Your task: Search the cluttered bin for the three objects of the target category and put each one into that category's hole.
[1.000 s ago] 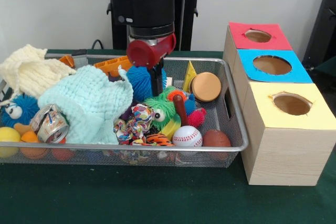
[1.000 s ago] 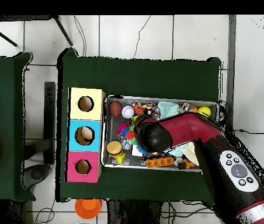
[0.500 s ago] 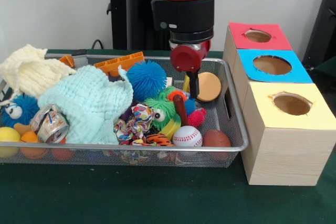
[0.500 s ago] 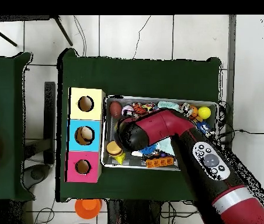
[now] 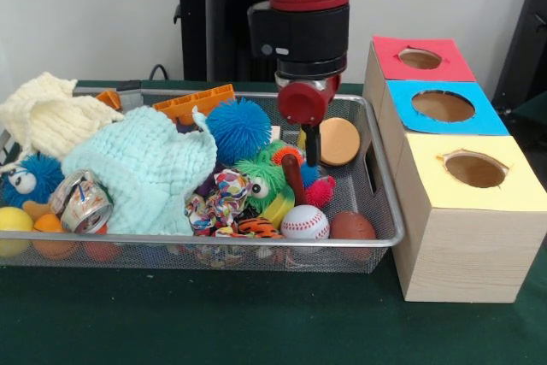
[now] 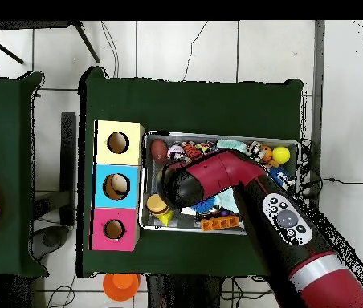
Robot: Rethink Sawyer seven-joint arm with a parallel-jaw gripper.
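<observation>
This looks like a robot lab, a room for testing. A big red and black robot arm (image 5: 291,6) stands on a black post at a worktop (image 5: 214,322) with a dark green cover. The wall (image 5: 85,14) behind is plain and white. From above, the floor (image 6: 217,48) has pale tiles with thin cables lying across it. A second green worktop (image 6: 8,160) stands beside the first. Three wooden boxes (image 5: 453,168) with coloured tops sit in a neat row.
</observation>
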